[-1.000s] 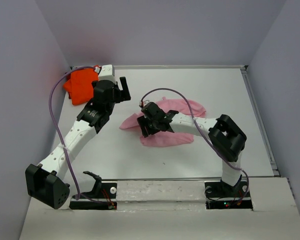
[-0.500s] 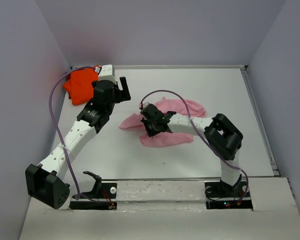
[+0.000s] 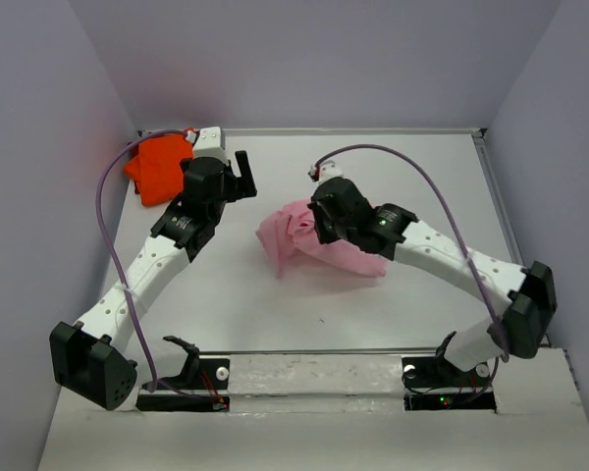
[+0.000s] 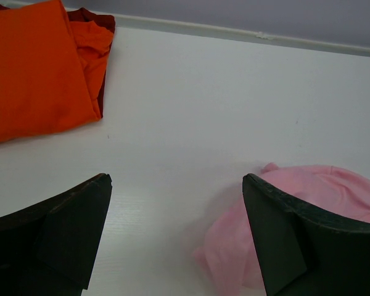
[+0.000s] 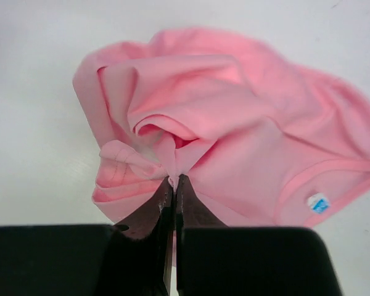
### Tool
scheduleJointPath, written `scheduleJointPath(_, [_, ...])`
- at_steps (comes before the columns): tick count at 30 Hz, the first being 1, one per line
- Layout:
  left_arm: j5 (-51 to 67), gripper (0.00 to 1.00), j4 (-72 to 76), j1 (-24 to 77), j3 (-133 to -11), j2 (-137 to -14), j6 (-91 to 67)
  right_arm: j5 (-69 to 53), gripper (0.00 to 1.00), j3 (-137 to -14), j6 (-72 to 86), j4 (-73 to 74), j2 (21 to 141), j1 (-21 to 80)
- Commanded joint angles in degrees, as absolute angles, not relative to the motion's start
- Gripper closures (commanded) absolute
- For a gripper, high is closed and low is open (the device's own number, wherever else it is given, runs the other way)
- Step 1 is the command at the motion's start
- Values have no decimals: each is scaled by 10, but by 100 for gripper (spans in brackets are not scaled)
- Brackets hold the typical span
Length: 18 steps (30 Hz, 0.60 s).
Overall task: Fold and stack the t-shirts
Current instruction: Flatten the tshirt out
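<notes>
Change since a second ago: the right gripper (image 5: 174,180) has pinched a fold of the pink shirt (image 5: 234,117), and cloth once spread at the middle of the table (image 3: 422,177) is now bunched. The left gripper (image 4: 176,177) stays spread wide, empty, near the orange shirt (image 4: 31,68) in the far left corner. We see only an edge of the dark red shirt (image 4: 94,15), apparently beneath the orange one. The pink shirt is creased, its label (image 5: 318,202) showing.
</notes>
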State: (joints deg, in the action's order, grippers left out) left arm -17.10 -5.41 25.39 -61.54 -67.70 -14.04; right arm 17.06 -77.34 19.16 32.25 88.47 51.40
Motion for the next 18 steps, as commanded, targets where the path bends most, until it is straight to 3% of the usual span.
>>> scheduleJointPath(1, [-171, 4, -34, 252, -626, -675, -143, 258, 100, -830, 175, 382, 782, 515])
scheduleJointPath(8, [-163, 4, -33, 252, -626, -679, -144, 285, 100, -829, 158, 433, 715, 515])
scheduleJointPath(18, [-156, 4, -33, 253, -625, -682, -146, 305, 100, -703, 206, 388, 758, 515])
